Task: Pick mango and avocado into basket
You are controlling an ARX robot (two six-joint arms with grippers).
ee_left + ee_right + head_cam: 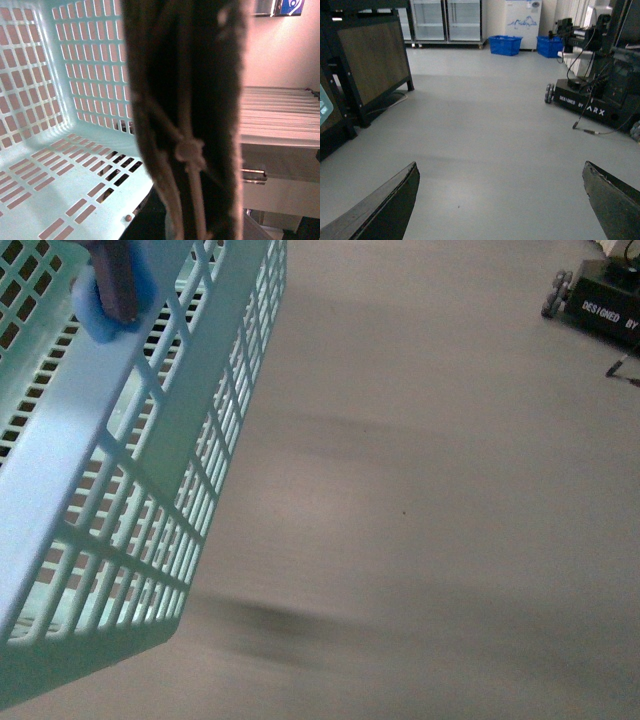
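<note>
The teal basket (pixel 120 490) hangs tilted at the left of the front view, above the grey floor (pixel 420 540). The left wrist view looks into it past a brown handle (pixel 200 90) bound with a whitish zip tie (pixel 189 150), very close to the lens; whether the left fingers pinch that handle cannot be told. The right fingers (pixel 385 205) are spread wide with only floor showing between them, and a black wheeled base (pixel 590 102) stands well beyond them.
</note>
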